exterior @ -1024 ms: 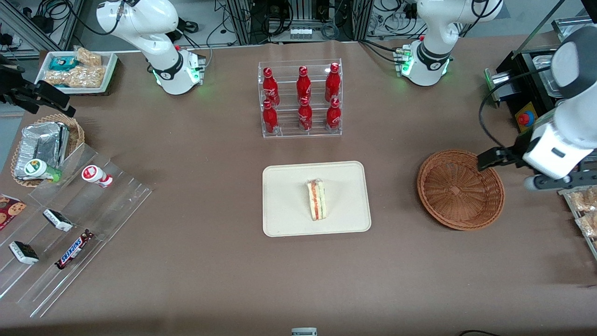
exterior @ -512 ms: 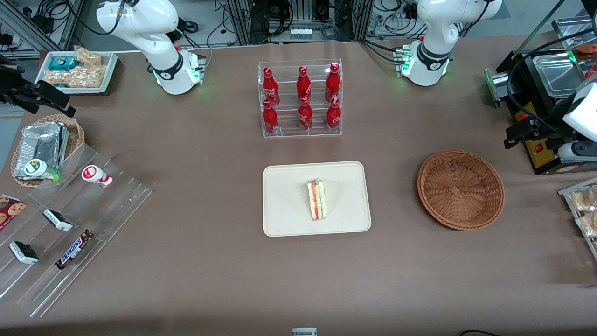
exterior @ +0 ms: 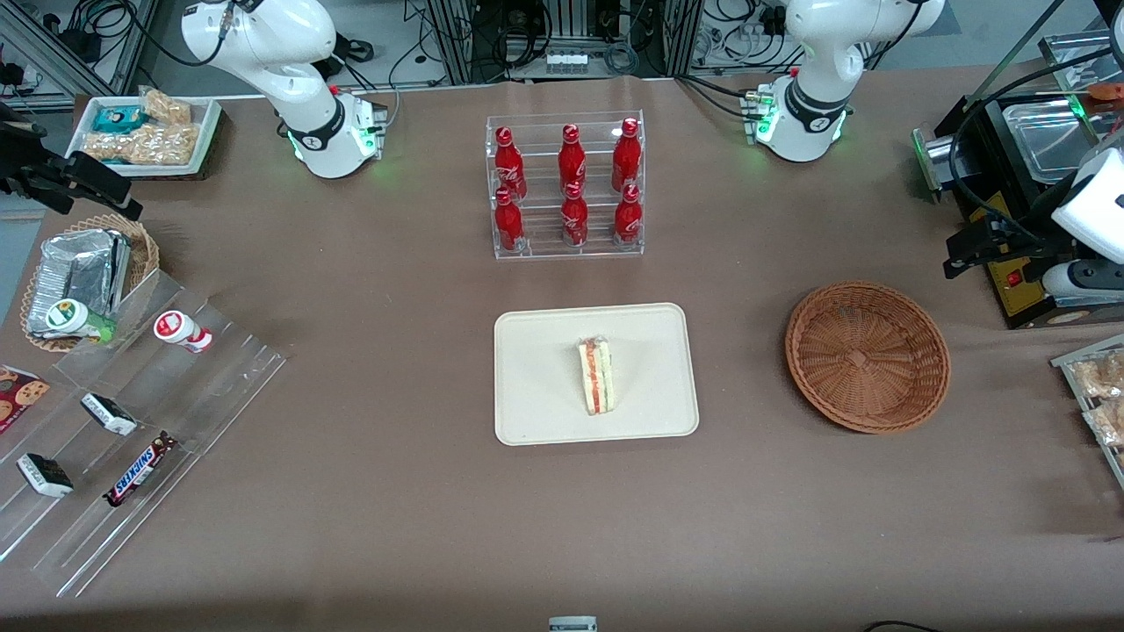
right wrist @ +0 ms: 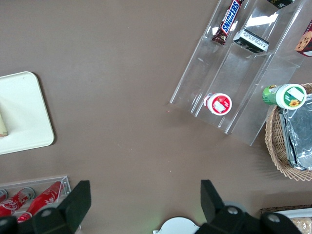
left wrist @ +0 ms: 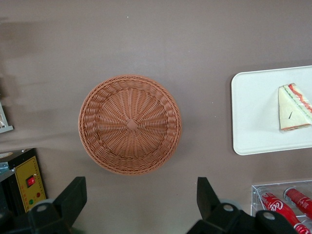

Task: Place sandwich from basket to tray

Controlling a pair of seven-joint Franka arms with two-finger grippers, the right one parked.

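Note:
The sandwich [exterior: 596,376] [left wrist: 294,107], a pale wedge with a red and green stripe, stands on its edge near the middle of the cream tray [exterior: 544,386] [left wrist: 253,112]. The round brown wicker basket [exterior: 867,355] [left wrist: 129,124] stands empty beside the tray, toward the working arm's end of the table. My gripper [exterior: 964,253] [left wrist: 140,197] hangs high over the table just past the basket's rim, farther from the front camera than the basket. It is open and holds nothing; bare tabletop shows between its fingers [left wrist: 73,195].
A clear rack of red bottles [exterior: 566,184] stands farther from the front camera than the tray. A black box with a red button [exterior: 1010,272] and a tray of snack packets [exterior: 1098,395] sit at the working arm's end. An acrylic snack stand [exterior: 132,421] and a foil-packet basket [exterior: 83,272] lie at the parked arm's end.
My gripper has drawn back from over the basket's rim toward the working arm's end and away from the front camera, then nearly stopped. Sandwich, tray and basket have not moved.

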